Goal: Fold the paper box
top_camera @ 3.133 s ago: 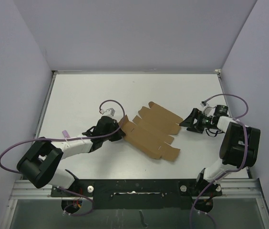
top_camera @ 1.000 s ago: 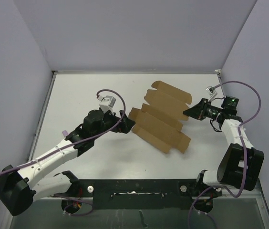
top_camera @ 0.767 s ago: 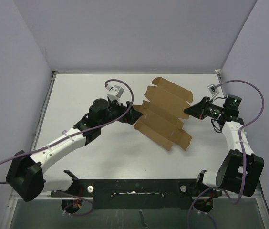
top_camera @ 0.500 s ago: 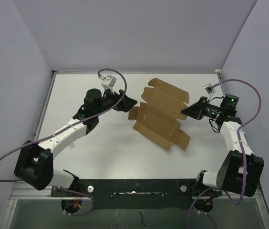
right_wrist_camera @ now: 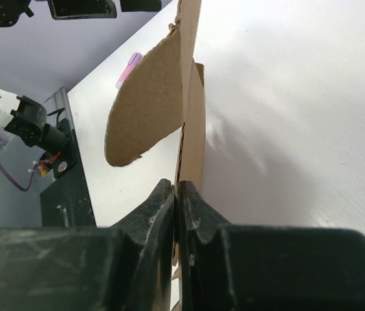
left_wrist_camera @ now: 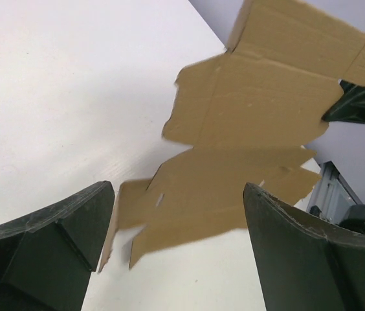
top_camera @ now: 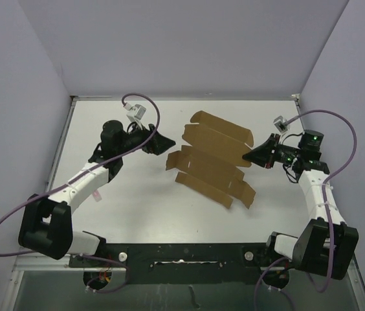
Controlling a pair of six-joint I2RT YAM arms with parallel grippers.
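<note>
The paper box [top_camera: 210,157] is a flat brown die-cut sheet with flaps, held up above mid-table by my right gripper. My right gripper [top_camera: 252,157] is shut on the sheet's right edge. The right wrist view shows the cardboard [right_wrist_camera: 149,110] edge-on, pinched between the closed fingers of the right gripper [right_wrist_camera: 178,189]. My left gripper [top_camera: 164,144] stands open just left of the sheet, not touching it. In the left wrist view the sheet [left_wrist_camera: 254,123] lies ahead of the left gripper [left_wrist_camera: 179,191], with nothing between the spread fingers [left_wrist_camera: 59,236].
Purple walls close the table [top_camera: 118,214] on the left, back and right. A black mounting rail [top_camera: 182,251] runs along the near edge. A small pink item [right_wrist_camera: 131,63] lies on the table beyond the sheet in the right wrist view.
My left arm has swung back and up, away from the sheet's left edge. The right gripper, still shut on the sheet, has carried it a little to the left.
</note>
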